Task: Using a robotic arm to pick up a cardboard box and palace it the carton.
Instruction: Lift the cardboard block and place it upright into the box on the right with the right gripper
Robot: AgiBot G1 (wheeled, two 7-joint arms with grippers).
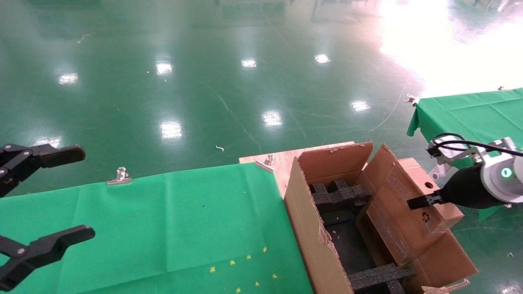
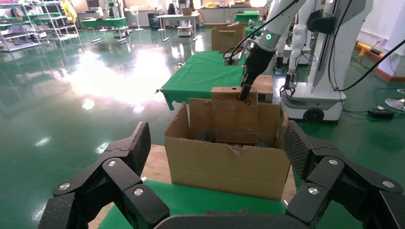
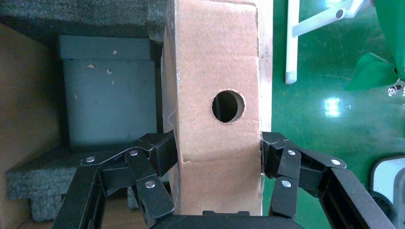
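Cardboard box is held by the right tool, at the right side of the carton. The box stands on its edge and leans a little, with its low end down inside the carton near the right wall. Its top end sticks up above the carton's rim. The narrow face with the round hole points up.

In the right wrist view the right tool is closed on the cardboard box. One finger presses on one wide side and the other finger presses on the other wide side. The round hole is just past the fingers. Black foam shows inside the carton next to the box.

The robotic arm on the right comes in from the right edge of the head view. It has a white part with a green light and a black wrist.

The carton sits at the right end of the table, which has a green cloth on it. The carton's flaps are open and torn at the edges. Black foam strips lie across the inside.

The left tool is far away on the left, over the green table. It is wide open and holds nothing. In the left wrist view the left tool points toward the carton, with the cardboard box sticking up behind the carton's front wall.
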